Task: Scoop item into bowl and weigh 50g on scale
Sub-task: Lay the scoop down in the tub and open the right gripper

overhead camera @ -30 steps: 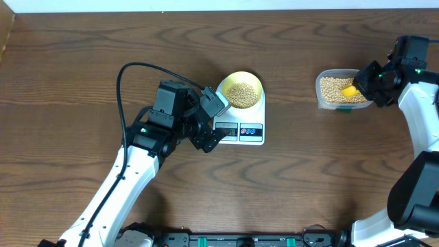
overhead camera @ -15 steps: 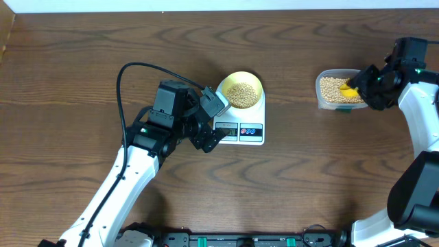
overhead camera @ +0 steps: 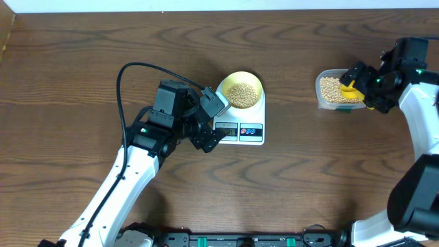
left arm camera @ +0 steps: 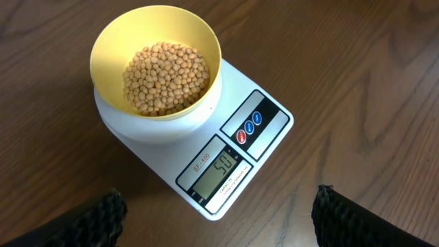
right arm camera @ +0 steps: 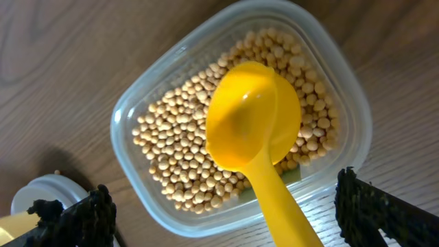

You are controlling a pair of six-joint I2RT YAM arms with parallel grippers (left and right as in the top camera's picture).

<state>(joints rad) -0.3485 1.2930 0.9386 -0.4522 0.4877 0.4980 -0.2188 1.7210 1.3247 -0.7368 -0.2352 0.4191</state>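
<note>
The pale yellow bowl [overhead camera: 241, 90] [left arm camera: 158, 68] stands on the white scale [overhead camera: 241, 130] [left arm camera: 264, 123] and holds a heap of tan beans [left arm camera: 164, 77]. The scale's display [left arm camera: 221, 166] reads 50. My left gripper [overhead camera: 217, 123] [left arm camera: 219, 206] hovers open over the scale's display edge, holding nothing. At the right, my right gripper [overhead camera: 362, 88] [right arm camera: 223, 202] stands open over the clear tub [overhead camera: 322, 92] [right arm camera: 137, 137] of beans [right arm camera: 185, 137]. The yellow scoop [overhead camera: 350, 88] [right arm camera: 254, 116] lies bowl-down on those beans. Its handle runs over the rim between my spread fingers, apart from both.
A black cable [overhead camera: 130, 75] loops from the left arm over the wooden table [overhead camera: 82, 62]. The right arm's white links [overhead camera: 422, 116] run along the table's right edge. The tub sits near the back right.
My right gripper has opened and let go of the scoop, which now rests in the tub. The left arm, bowl and scale have not moved.
</note>
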